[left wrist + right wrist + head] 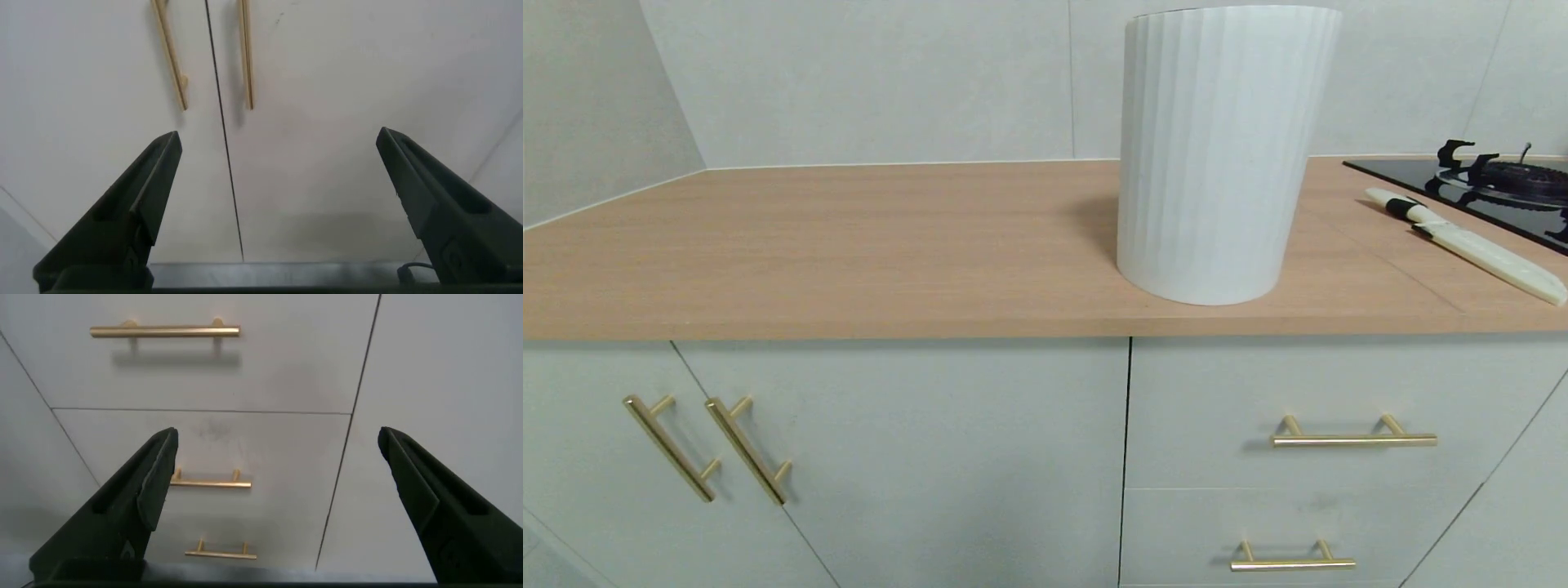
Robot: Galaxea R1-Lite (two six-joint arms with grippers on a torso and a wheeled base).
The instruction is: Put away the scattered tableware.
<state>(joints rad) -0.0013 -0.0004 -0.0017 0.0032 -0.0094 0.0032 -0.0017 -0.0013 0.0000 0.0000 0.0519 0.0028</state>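
Knife (1462, 241): cream, black bands, flat on counter (849, 245) right of white ribbed container (1217, 155); long axis diagonal, handle end nearer container. Left gripper (278, 137), right gripper (276, 434): jaws wide apart, empty.

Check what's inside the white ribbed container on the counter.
Cannot tell. The container stands upright and is seen from the side, showing its ribbed outer wall. Its rim reaches the picture's top edge, so the inside is hidden. A knife lies on the counter to its right.
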